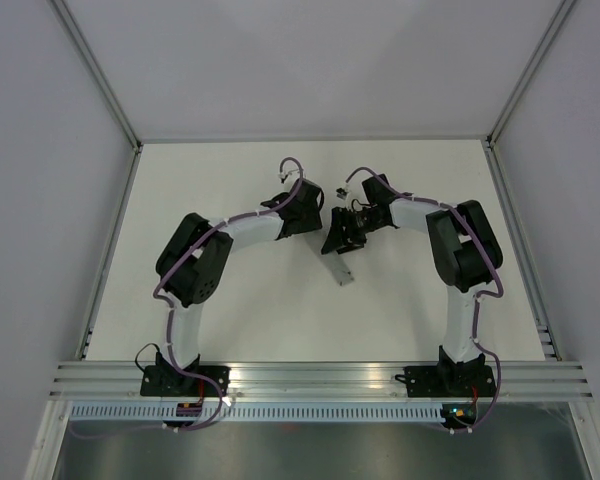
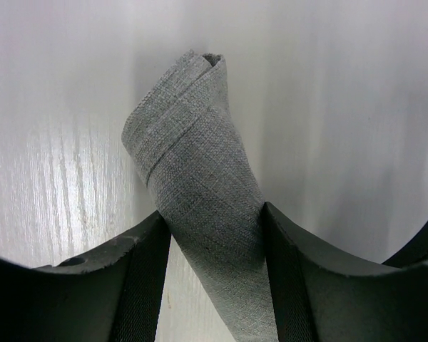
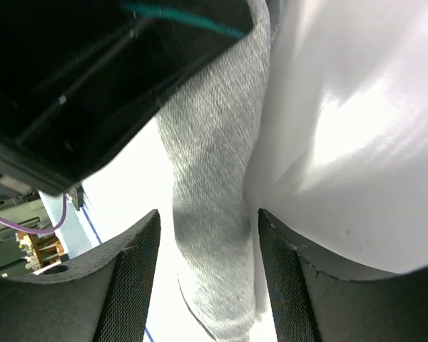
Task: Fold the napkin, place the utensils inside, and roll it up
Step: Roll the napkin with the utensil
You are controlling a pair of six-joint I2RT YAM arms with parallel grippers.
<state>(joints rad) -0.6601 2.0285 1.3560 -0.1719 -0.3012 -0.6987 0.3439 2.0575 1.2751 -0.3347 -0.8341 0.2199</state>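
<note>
The napkin [image 1: 340, 268] is a grey cloth rolled into a narrow tube at the middle of the table. In the left wrist view the roll [image 2: 200, 164] runs diagonally between my left gripper's fingers, which press it on both sides. My left gripper [image 2: 214, 214] is part open around it and sits left of the roll in the top view [image 1: 318, 222]. My right gripper [image 3: 208, 228] straddles the same roll [image 3: 214, 178] with a gap on each side, open. It shows in the top view [image 1: 342, 235] close against the left gripper. No utensils show.
White table [image 1: 230, 300] with grey walls on three sides and a metal rail [image 1: 310, 375] along the near edge. The two wrists nearly touch over the table's middle. The left gripper's black body [image 3: 93, 71] fills the upper left of the right wrist view.
</note>
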